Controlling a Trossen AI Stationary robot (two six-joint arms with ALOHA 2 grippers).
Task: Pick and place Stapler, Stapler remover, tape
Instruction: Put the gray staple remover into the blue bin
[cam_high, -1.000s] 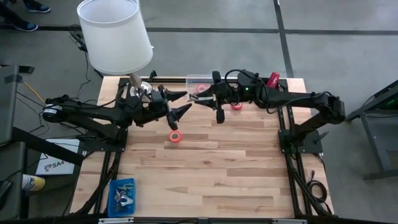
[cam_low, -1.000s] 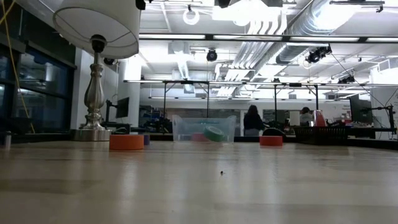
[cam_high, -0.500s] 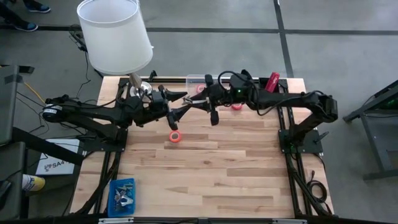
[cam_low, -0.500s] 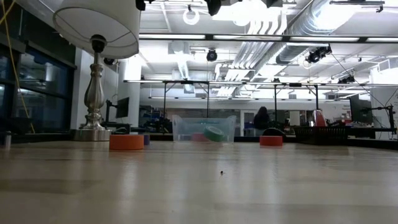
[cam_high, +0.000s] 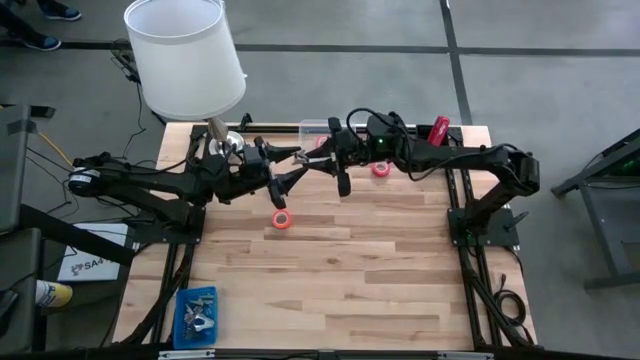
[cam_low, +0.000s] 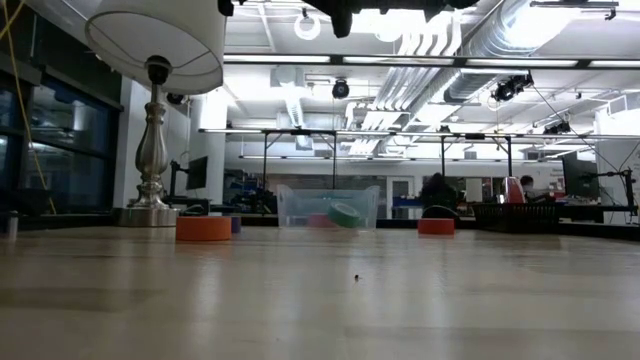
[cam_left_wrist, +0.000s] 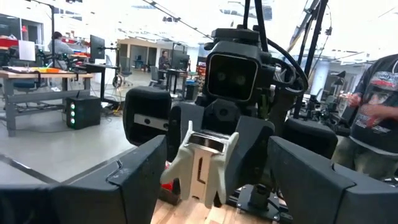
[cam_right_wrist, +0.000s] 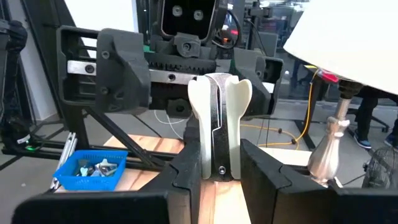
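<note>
the right gripper (cam_right_wrist: 214, 168) pinches a small, stiff, light white staple remover (cam_right_wrist: 219, 124) in mid-air between the wide-open fingers of the left gripper (cam_left_wrist: 208, 180), best taken by its flat sides.

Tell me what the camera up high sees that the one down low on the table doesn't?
Only the high view shows the blue tray of little metal pieces at the table's near corner. Only the low view shows the green tape roll inside the clear bin and the big room behind the table. Both show the lamp, the bin and the red tape roll on the table.
</note>
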